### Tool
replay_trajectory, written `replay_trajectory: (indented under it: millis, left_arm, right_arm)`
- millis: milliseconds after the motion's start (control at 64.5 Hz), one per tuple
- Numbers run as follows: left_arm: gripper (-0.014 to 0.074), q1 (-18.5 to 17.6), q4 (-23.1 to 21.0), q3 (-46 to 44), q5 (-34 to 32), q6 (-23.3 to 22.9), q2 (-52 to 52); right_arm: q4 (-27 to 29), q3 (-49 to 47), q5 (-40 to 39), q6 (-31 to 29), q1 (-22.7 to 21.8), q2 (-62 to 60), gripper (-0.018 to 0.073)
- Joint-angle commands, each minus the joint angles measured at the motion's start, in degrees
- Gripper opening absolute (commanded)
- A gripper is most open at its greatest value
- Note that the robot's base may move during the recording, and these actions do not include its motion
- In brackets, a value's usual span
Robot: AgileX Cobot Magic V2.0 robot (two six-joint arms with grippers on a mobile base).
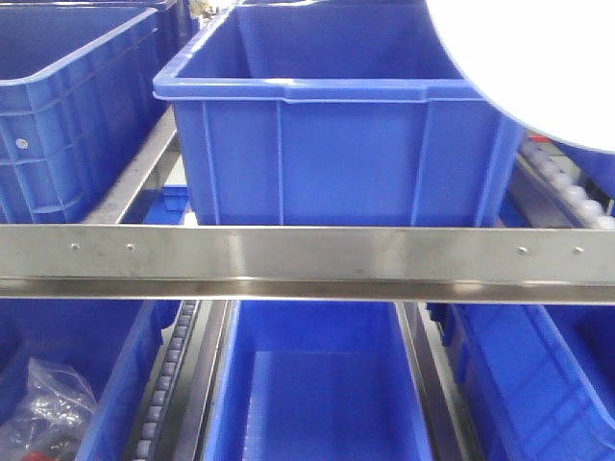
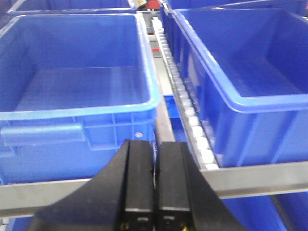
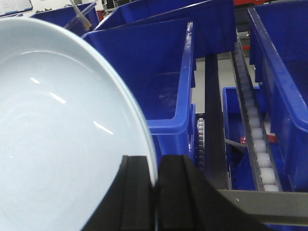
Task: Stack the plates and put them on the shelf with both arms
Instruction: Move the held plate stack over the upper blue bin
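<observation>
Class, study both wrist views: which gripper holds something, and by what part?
The right gripper pinches a plate by its rim. The left gripper is shut with nothing visibly held.

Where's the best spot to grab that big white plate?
By its thin upturned rim, coming in edge-on from the side. The plate is wide, shallow and glossy, so only the rim fits between the pads. The right end effector is pinching it there.

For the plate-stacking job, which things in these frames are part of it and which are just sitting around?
Part of the job:
- plate, its rim pinched in the right gripper
- shelf
- left gripper, shut on nothing

Just lying about:
- blue crates
- clear plastic bag in the lower left crate
</observation>
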Motion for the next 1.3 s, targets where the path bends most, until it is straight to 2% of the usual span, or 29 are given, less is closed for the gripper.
replay_trajectory:
  millis: [0, 868, 1023, 1287]
  left_arm:
    - [0.0083, 0.1, -0.5, -1.5, -4.7, -0.3, 0.3]
    - [0.0083, 0.1, -0.5, -1.5, -4.7, -0.3, 0.3]
    - [0.0083, 0.1, -0.5, -1.5, -4.7, -0.3, 0.3]
    - [0.0083, 0.1, -0.5, -1.5, -4.7, -0.3, 0.3]
  right_arm:
    - [-0.1, -1.8, -5.9, -0.1, -0.2, 0.1, 0.0057]
    - [-0.6, -2.5, -6.5, -0.5, -0.2, 0.5, 0.0057]
    - [-4.0, -6.8, -7.3, -2.9, -0.2, 8.6, 0.0057]
    - [-4.2, -24.4, -15.1, -2.8, -0.1, 29.1, 0.0057]
